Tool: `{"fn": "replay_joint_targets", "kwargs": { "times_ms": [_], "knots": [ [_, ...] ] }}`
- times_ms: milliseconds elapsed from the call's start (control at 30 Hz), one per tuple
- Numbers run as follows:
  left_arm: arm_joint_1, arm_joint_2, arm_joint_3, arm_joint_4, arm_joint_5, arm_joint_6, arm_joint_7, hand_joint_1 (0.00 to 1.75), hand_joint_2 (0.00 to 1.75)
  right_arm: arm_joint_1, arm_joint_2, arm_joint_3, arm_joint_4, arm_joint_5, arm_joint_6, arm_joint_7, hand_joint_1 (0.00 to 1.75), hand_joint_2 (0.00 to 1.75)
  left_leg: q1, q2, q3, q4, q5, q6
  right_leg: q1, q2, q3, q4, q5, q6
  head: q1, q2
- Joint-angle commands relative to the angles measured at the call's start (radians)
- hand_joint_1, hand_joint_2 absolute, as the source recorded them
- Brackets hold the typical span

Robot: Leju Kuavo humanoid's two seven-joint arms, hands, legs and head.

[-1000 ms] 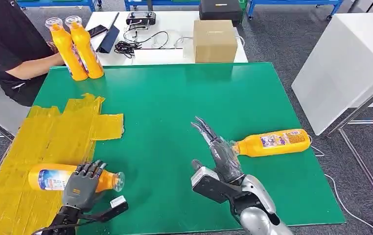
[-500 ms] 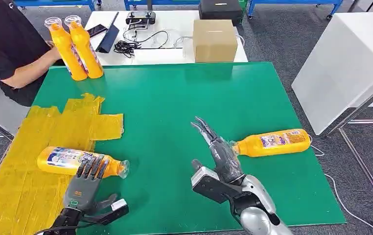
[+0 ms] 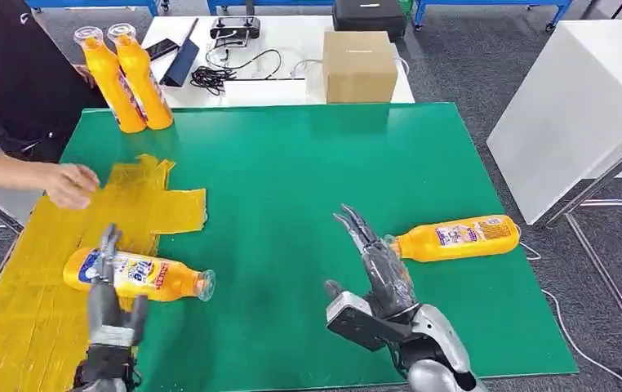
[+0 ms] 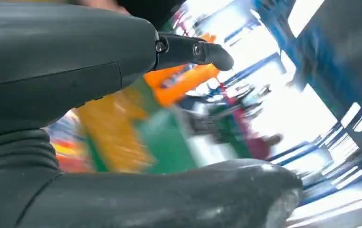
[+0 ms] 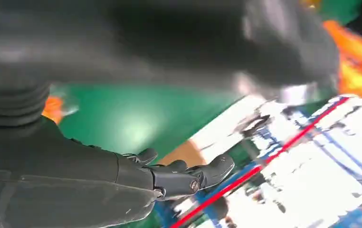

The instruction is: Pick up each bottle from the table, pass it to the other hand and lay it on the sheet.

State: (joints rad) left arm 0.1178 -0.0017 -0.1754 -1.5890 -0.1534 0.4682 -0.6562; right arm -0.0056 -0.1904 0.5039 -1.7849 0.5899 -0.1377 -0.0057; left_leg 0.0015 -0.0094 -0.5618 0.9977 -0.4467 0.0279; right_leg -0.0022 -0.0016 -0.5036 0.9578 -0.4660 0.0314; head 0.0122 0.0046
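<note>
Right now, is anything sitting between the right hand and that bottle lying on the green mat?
Nothing visible. The right hand is open with its fingers beside the cap end of the lying bottle, and bare green mat lies between them.

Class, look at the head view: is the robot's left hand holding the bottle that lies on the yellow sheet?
No: the left hand is open, in front of the bottle, which lies free on the yellow sheet.

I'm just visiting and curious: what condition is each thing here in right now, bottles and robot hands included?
Bottle on the yellow sheet: lying on its side, released.
Bottle on the green mat: lying on its side, untouched.
Two bottles at the far corner: standing upright.
Left hand: open, empty.
Right hand: open, empty.
Cardboard box: closed.
</note>
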Motion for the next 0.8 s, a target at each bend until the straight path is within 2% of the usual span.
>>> {"fn": "replay_joint_targets", "kwargs": {
  "times_ms": [33,67,200,367,467,700,800],
  "knots": [
    [0.028,-0.211,0.012,-0.272,0.395,-0.241,0.030,0.00,0.00,0.099,-0.163,-0.211,0.030,0.083,0.021,0.096,0.00,1.75,0.000,-0.003,0.000,0.001,-0.001,0.000,0.000,-0.004,0.002,-0.001,-0.001,0.001,0.000,0.000],
    [0.021,-0.216,0.002,-0.278,0.425,-0.243,0.042,0.00,0.00,0.103,-0.189,-0.242,0.039,0.096,0.040,0.111,0.00,1.75,0.000,-0.003,0.000,0.002,-0.001,0.000,0.000,-0.004,0.002,-0.001,-0.001,0.001,0.000,0.000],
    [0.011,-0.212,-0.008,-0.287,0.468,-0.251,0.049,0.00,0.00,0.130,-0.208,-0.280,0.019,0.117,0.072,0.130,0.00,1.75,-0.001,-0.001,-0.001,0.001,0.000,0.000,-0.001,-0.002,0.000,-0.001,0.000,0.001,0.000,0.000],
    [0.036,-0.203,0.002,-0.287,0.487,-0.281,0.039,0.00,0.00,0.320,-0.355,-0.375,-0.057,0.147,0.110,0.205,0.00,1.75,0.000,-0.006,0.002,0.001,-0.001,-0.001,-0.001,-0.007,0.004,-0.002,-0.002,0.001,0.000,0.000],
    [0.039,-0.202,0.028,-0.273,0.506,-0.302,0.043,0.00,0.00,0.391,-0.420,-0.451,-0.088,0.122,0.135,0.218,0.00,1.75,-0.001,-0.006,0.000,0.001,-0.001,0.000,-0.002,-0.007,0.002,-0.001,-0.002,0.002,-0.001,0.000],
    [0.030,-0.202,0.031,-0.239,0.506,-0.327,0.045,0.00,0.00,0.407,-0.490,-0.690,0.001,0.031,0.290,0.211,0.00,1.75,-0.001,-0.002,-0.001,0.001,-0.001,0.000,-0.002,-0.003,0.000,-0.001,0.000,0.002,-0.001,0.000],
    [0.021,-0.198,0.024,-0.220,0.516,-0.334,0.048,0.00,0.00,0.389,-0.510,-0.743,0.071,0.018,0.349,0.187,0.00,1.75,-0.002,-0.002,-0.001,0.000,0.000,0.000,-0.002,-0.003,0.000,-0.002,0.001,0.002,-0.001,0.000]
  ]
}}
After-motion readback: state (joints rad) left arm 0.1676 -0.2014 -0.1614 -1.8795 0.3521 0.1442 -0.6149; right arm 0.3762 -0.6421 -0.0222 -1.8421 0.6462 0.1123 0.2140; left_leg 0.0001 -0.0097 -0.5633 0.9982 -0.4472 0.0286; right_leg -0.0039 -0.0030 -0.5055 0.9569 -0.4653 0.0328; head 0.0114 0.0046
